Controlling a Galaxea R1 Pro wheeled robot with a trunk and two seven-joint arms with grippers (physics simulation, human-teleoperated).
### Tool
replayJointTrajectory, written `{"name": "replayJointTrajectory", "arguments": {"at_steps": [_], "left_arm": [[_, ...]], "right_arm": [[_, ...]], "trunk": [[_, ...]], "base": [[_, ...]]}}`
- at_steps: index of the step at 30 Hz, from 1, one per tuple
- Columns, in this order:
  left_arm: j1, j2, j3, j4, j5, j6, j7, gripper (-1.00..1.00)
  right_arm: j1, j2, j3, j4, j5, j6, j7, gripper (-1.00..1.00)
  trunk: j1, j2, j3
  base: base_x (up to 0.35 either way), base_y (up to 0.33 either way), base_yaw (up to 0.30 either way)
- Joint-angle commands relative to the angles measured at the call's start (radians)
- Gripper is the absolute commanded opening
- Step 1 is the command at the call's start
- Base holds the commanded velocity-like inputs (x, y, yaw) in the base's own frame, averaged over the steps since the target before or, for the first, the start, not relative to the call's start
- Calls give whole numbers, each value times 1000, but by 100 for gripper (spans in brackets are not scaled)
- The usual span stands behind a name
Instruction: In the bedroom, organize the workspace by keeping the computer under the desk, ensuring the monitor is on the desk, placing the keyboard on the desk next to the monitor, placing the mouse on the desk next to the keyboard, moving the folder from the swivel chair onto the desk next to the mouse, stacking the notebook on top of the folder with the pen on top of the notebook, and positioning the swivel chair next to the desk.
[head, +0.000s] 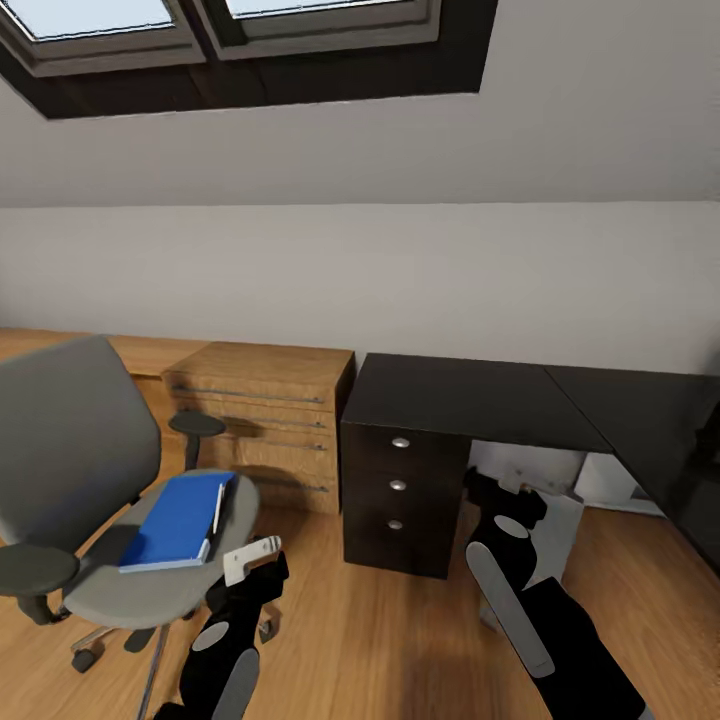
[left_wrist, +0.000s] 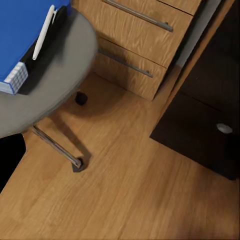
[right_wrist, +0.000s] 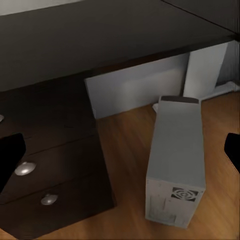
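The swivel chair (head: 90, 480) stands at the left, and the blue folder (head: 178, 522) lies flat on its grey seat (left_wrist: 55, 85). A white pen (head: 217, 508) rests along the folder's (left_wrist: 20, 30) edge. Beside the pen (left_wrist: 44, 31) is a thin black strip that may be the notebook. The black desk (head: 460, 400) with its three-knob drawer unit (head: 398, 490) is ahead. The grey computer (right_wrist: 177, 155) stands on the floor under the desk (right_wrist: 100, 35), partly behind my right arm (head: 560, 535). My left gripper (head: 252, 568) hangs open near the chair's front. My right gripper (head: 505, 497) is open, aimed at the computer. Monitor, keyboard and mouse are out of view.
A wooden chest of drawers (head: 262, 420) stands against the wall between chair and desk, also seen close by (left_wrist: 140, 40). The chair's chrome leg and castor (left_wrist: 76, 162) reach over the wooden floor (head: 380, 640). A dark cropped shape (head: 708, 432) sits at the desk's right edge.
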Motion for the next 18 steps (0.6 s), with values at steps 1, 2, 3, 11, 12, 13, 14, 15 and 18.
{"name": "replayJointTrajectory", "arguments": {"at_steps": [1, 2, 3, 11, 12, 13, 14, 15, 18], "left_arm": [[-1, 0, -1, -2, 8, 3, 7, 100], [-1, 0, -1, -2, 8, 3, 7, 100], [-1, 0, -1, -2, 7, 3, 6, 100], [-1, 0, -1, -2, 10, 3, 3, 100], [-1, 0, -1, -2, 10, 3, 3, 100], [-1, 0, -1, -2, 10, 3, 3, 100], [-1, 0, -1, -2, 10, 3, 3, 100], [-1, 0, -1, -2, 10, 3, 3, 100], [-1, 0, -1, -2, 11, 3, 3, 100]], "right_arm": [[-1, -1, 2, -1, -4, 8, -8, 100], [-1, -1, 2, -1, -4, 8, -8, 100], [-1, -1, 2, -1, -4, 8, -8, 100], [-1, 0, 4, -1, -3, 8, -8, 100], [-1, 0, 4, -1, -3, 8, -8, 100], [-1, 0, 4, -1, -3, 8, -8, 100], [-1, 0, 4, -1, -3, 8, -8, 100], [-1, 0, 4, -1, -3, 8, -8, 100], [-1, 0, 4, -1, -4, 8, -8, 100]], "trunk": [[1, -1, -1], [1, -1, -1], [1, -1, -1], [-7, 13, 5], [-11, 20, 8], [-15, 27, 11], [-19, 34, 15], [-22, 41, 18], [-34, 62, 27]], "base": [[320, 0, -297], [321, 0, -297], [321, 0, -297], [183, 0, -297], [16, 0, -297], [10, 0, -297], [7, 0, -297], [3, 0, -282], [1, 0, -122]]}}
